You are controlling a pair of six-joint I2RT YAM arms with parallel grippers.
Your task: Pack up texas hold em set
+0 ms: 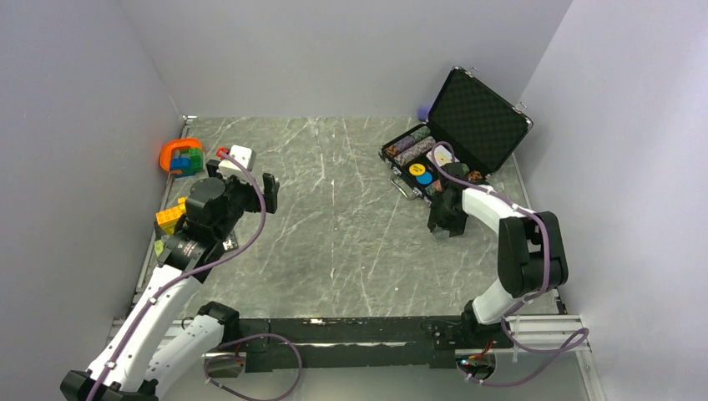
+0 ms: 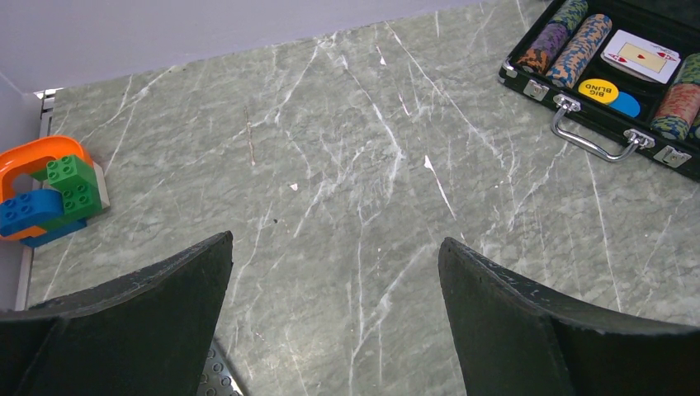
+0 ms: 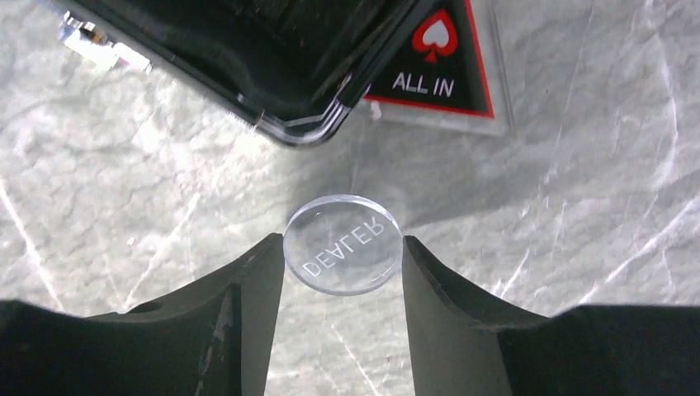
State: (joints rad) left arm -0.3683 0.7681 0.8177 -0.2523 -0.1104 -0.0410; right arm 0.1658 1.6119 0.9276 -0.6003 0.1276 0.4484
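Observation:
The black briefcase (image 1: 480,117) stands open at the far right, lid up. Its tray (image 2: 578,115) holds chip stacks (image 2: 582,49), a card deck (image 2: 640,56), a yellow disc (image 2: 598,89) and a blue disc (image 2: 629,104). My right gripper (image 1: 442,221) is low on the table just in front of the case's corner (image 3: 248,66). In the right wrist view it (image 3: 342,247) is shut on a clear round "DEALER" disc (image 3: 347,231), one finger on each edge. A triangular "ALL IN" plaque (image 3: 442,66) lies beside the case. My left gripper (image 2: 334,247) is open and empty above bare table at the left (image 1: 250,177).
An orange ring with coloured toy blocks (image 1: 179,156) sits by the left wall, also in the left wrist view (image 2: 41,190). A yellow block (image 1: 171,215) lies near the left arm. A purple object (image 1: 423,109) shows behind the case. Walls close in on three sides.

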